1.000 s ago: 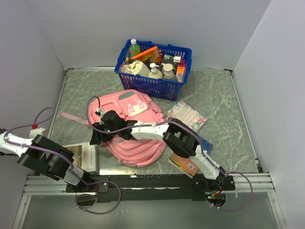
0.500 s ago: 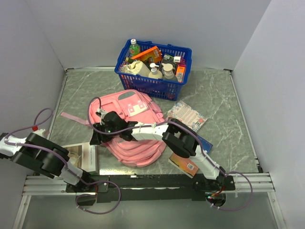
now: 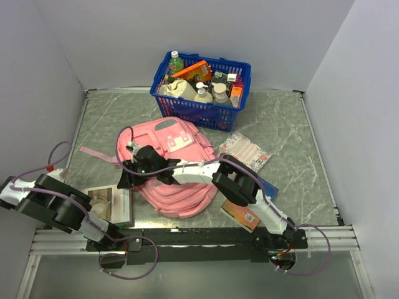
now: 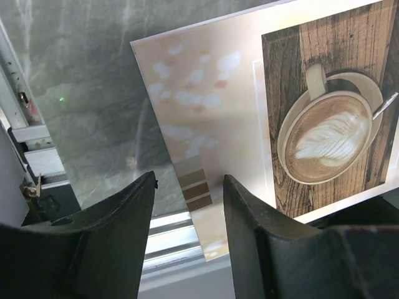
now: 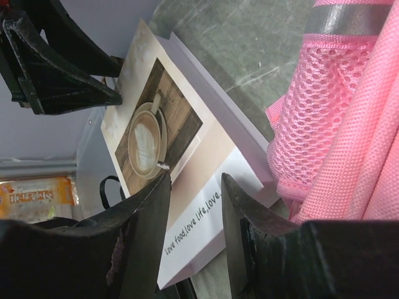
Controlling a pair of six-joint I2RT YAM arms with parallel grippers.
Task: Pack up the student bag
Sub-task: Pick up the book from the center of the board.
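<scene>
Open passage: bare table (image 3: 103, 119) at upper left and down the whole right side of the frame
Obstacles: blue basket (image 3: 199, 112) top centre; student bag (image 3: 181, 194) mid-frame, right arm (image 3: 193, 169) stretched across it; coffee-cover book (image 3: 112, 205) lower left, just beside the bag; patterned booklets (image 3: 244, 151) right of centre

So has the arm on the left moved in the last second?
Yes. The left arm has moved down and slightly rightward, toward the student bag, to the edge of the coffee-picture book.
</scene>
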